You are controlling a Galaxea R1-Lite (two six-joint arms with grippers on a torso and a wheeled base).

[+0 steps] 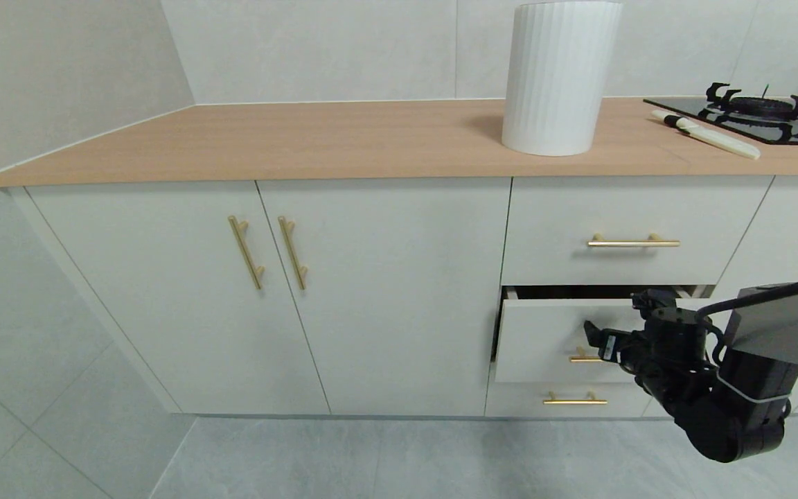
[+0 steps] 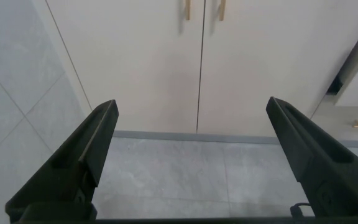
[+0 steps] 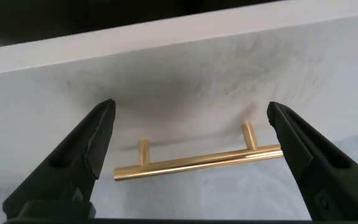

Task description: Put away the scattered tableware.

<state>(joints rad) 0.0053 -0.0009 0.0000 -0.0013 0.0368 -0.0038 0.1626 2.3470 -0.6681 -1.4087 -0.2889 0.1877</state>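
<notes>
Your left end effector [image 2: 191,109] hangs low before the cupboard doors [image 2: 197,68], fingers spread wide and holding nothing. On the worktop [image 1: 302,142] stands a ribbed white canister [image 1: 557,76]. Below it the middle drawer [image 1: 551,339] sits slightly open. Your right end effector [image 3: 191,112] is just in front of the drawer's brass handle [image 3: 197,160], fingers apart and not clamped. Farthest right, the knife [image 1: 707,135] lies flat on the worktop beside the hob [image 1: 766,114]. It looks light, stiff and slick, with a possibly brittle blade, so grip it across the dark-banded end, likely the handle.
</notes>
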